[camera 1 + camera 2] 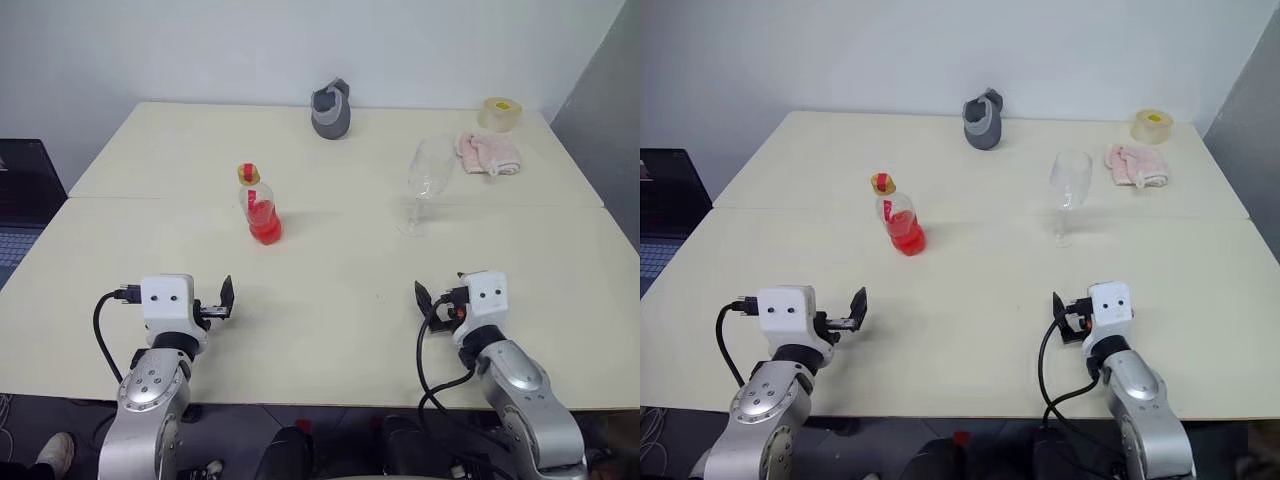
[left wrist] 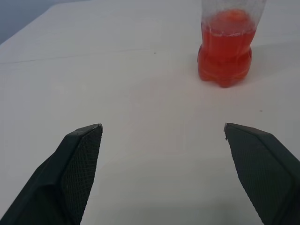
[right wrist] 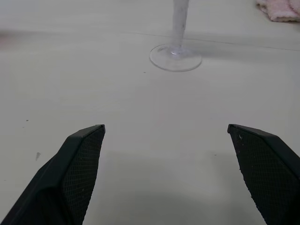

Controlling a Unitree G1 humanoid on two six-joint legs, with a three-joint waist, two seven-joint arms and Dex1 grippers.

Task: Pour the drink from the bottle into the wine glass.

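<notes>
Wrist views: I line my left claw (image 2: 161,136), released wide, on the bottle (image 2: 227,51); right claw (image 3: 166,136), equally spread, faces the wine glass (image 3: 176,51).

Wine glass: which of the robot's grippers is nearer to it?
Right. The right gripper sits open just in front of the wine glass; the left gripper, also open, is far across the table, nearer the bottle.

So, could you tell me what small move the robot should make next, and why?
Probably ease the left gripper forward toward the bottle. Both grippers are open and hold nothing, the bottle stands upright and capped ahead of the left one, and the wine glass is empty.
</notes>
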